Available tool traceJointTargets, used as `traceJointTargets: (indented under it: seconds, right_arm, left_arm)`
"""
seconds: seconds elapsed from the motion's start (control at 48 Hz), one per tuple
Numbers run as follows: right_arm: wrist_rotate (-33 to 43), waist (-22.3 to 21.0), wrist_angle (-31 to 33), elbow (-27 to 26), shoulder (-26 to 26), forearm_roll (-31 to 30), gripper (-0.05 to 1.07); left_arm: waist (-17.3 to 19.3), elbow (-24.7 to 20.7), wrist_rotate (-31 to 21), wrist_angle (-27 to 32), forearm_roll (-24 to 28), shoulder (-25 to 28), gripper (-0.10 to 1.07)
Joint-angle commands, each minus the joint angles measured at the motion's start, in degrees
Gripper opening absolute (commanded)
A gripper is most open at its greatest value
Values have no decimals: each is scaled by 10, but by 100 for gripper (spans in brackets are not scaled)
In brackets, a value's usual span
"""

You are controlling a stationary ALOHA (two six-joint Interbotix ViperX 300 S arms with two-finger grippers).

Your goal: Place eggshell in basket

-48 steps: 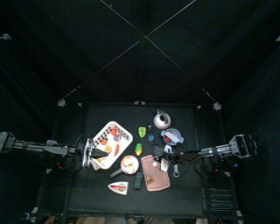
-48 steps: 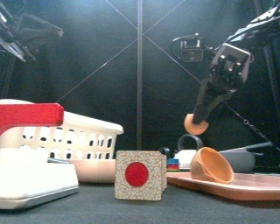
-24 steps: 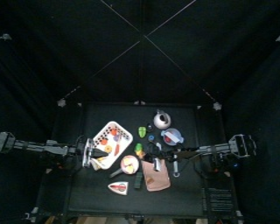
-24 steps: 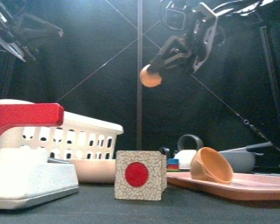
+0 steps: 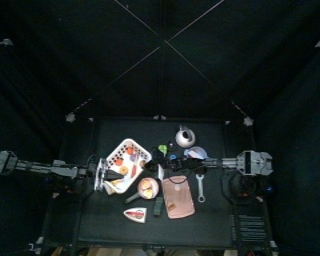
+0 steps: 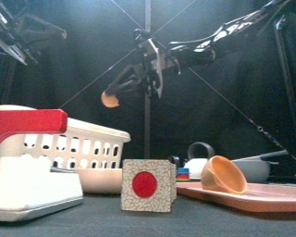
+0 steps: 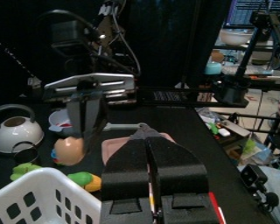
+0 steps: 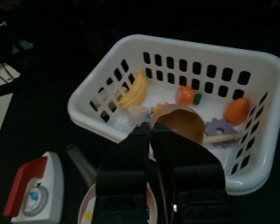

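Now | right hand (image 6: 116,95) clamps eggshell (image 6: 111,97) above basket (image 8: 250,131) | shell's axis unclear

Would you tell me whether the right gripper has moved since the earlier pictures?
Yes. In the front view the right gripper, shut on the eggshell, has travelled leftward and now hangs above the basket.

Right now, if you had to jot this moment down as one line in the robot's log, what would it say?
right gripper: shut on eggshell | position: in the air above basket, not released | left gripper: shut, empty, resting at table's left
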Motion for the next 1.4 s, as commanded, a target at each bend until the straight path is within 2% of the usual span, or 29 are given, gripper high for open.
traceJointTargets:
  seconds: [0.0, 0.417, 0.979, 1.375]
  right_arm:
    - [-1, -4, -5, -21, 0, 3, 42]
    - [-2, -18, -4, -19, 5, 15, 71]
    - [-1, -22, -4, -24, 6, 17, 75]
    - [-1, -22, 44, -20, 6, 23, 91]
  left_arm:
    - [1, -7, 0, -5, -1, 2, 2]
    - [1, -6, 1, -5, -1, 2, 2]
    - [1, -4, 1, -5, -1, 2, 2]
    - [2, -1, 1, -5, -1, 2, 2]
